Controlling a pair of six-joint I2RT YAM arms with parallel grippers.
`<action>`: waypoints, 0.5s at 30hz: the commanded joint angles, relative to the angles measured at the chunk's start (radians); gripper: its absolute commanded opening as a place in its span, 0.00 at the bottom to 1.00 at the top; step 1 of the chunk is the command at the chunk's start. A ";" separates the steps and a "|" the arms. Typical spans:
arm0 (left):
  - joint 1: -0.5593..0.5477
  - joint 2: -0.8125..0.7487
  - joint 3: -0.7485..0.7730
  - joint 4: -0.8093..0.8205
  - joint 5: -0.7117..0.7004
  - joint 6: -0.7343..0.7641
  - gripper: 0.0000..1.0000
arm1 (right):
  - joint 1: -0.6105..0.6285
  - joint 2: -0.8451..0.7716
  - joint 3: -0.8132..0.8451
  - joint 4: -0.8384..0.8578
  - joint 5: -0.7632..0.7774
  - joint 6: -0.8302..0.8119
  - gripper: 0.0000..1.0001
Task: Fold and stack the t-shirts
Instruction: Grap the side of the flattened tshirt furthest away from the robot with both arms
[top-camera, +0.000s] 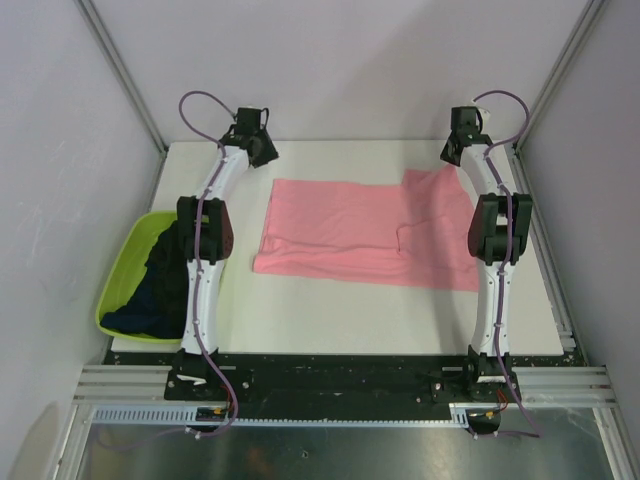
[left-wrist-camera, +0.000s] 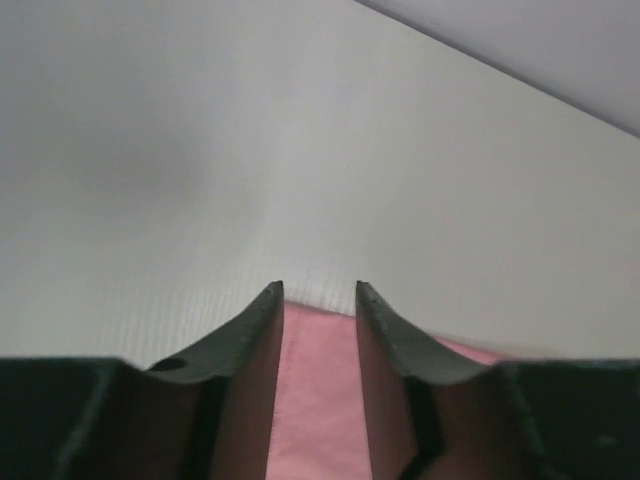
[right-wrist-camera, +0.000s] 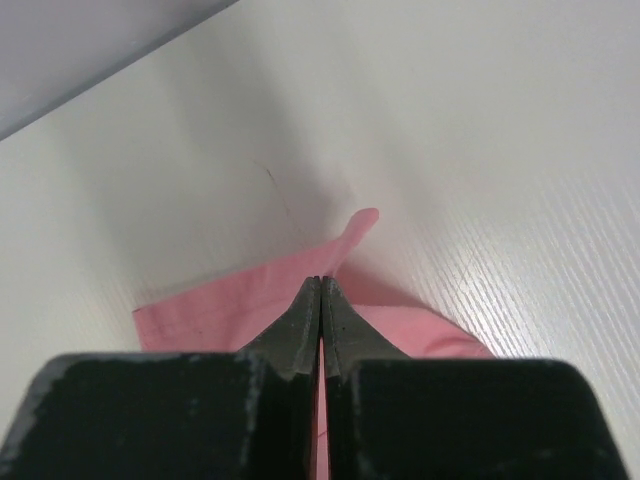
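Note:
A salmon-pink t-shirt (top-camera: 350, 225) lies spread as a wide rectangle across the middle of the white table (top-camera: 330, 320). My left gripper (top-camera: 268, 152) is low over its far left corner. In the left wrist view its jaws (left-wrist-camera: 318, 290) stand apart, and the pink cloth (left-wrist-camera: 315, 390) lies flat beneath the gap with its edge at the fingertips. My right gripper (top-camera: 452, 153) is at the far right corner, shut (right-wrist-camera: 321, 280) on a pinch of the pink cloth (right-wrist-camera: 230, 300), which rises to the tips. Dark navy t-shirts (top-camera: 160, 285) lie heaped in the tub.
The lime-green tub (top-camera: 125, 270) stands at the table's left edge beside my left arm. Grey walls and metal posts close in the back and both sides. A black rail runs along the near edge by the arm bases.

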 joint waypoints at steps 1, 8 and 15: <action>-0.013 0.019 -0.004 0.005 -0.001 0.005 0.46 | 0.000 -0.063 -0.002 0.033 0.004 0.010 0.00; -0.028 0.041 -0.058 0.005 -0.054 0.014 0.44 | 0.007 -0.050 0.005 0.033 0.001 0.009 0.00; -0.042 0.044 -0.075 0.003 -0.094 0.019 0.36 | 0.006 -0.050 0.004 0.033 -0.001 0.008 0.00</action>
